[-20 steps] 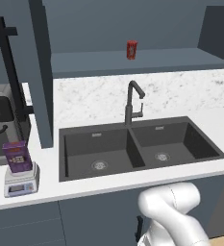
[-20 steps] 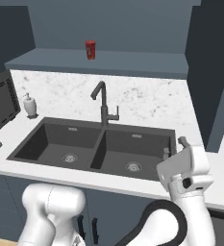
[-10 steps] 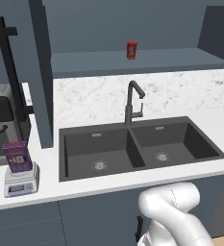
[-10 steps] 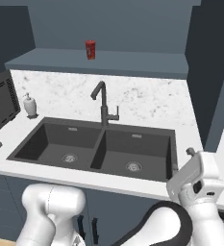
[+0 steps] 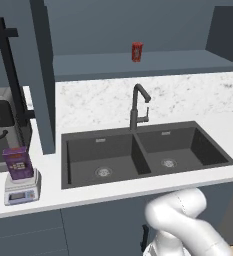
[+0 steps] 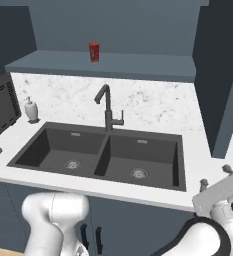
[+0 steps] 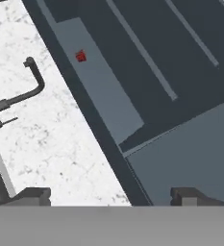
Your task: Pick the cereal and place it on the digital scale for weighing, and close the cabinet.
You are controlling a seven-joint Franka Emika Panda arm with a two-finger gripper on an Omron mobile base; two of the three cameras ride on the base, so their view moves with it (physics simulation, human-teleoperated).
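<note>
Cereal (image 5: 17, 163) stands upright on the digital scale (image 5: 22, 189), at the left end of the white counter (image 5: 113, 192), beside the double sink (image 5: 143, 150). Just behind it a cabinet (image 5: 42, 75) door hangs open, its black bar handle (image 5: 10, 80) facing forward. A red can (image 5: 137, 51) sits on the shelf (image 5: 138, 64) above the faucet (image 5: 139, 105). At the right, the end effector (image 7: 111, 194) is spread wide and empty.

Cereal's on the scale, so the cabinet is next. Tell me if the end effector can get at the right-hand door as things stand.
Probably yes. The end effector is open and empty, facing the open cabinet door at the counter's right end, with nothing between them.
</note>
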